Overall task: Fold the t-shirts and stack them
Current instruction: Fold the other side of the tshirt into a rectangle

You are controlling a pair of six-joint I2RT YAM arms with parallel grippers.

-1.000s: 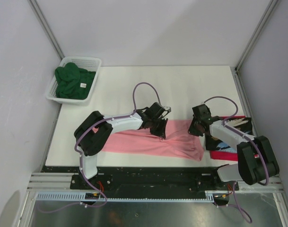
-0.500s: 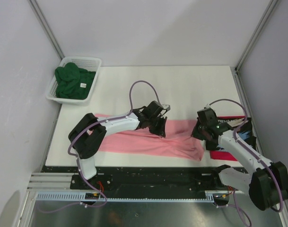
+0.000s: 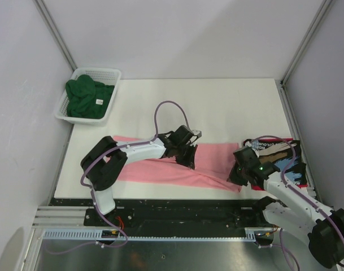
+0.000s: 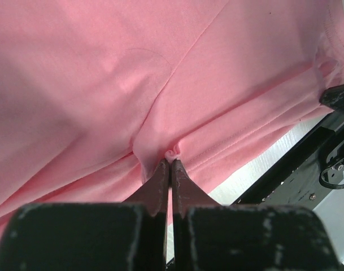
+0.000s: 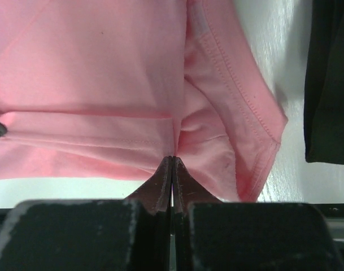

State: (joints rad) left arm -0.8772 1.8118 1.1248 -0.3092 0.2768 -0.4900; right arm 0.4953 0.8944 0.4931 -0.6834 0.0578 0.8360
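The salmon-pink t-shirt (image 3: 160, 168) lies as a long band across the near part of the table. My left gripper (image 3: 187, 160) is shut on a pinch of its cloth (image 4: 172, 153) near the middle. My right gripper (image 3: 235, 175) is shut on its right end (image 5: 173, 152), by the sleeve hem. The black printed t-shirt (image 3: 276, 152) lies at the right on a red t-shirt (image 3: 273, 183), whose edge shows under my right arm. The dark green t-shirt (image 3: 88, 97) sits bunched in the basket.
A white mesh basket (image 3: 107, 73) stands at the far left corner. The black shirt's edge (image 5: 330, 79) is just right of the pink sleeve. The table's near edge and black rail (image 4: 307, 169) lie close to both grippers. Grey walls enclose the table.
My right gripper has pulled the pink shirt toward the near edge. My right arm has drawn back and uncovered the black printed shirt. The pink cloth now lies flatter.
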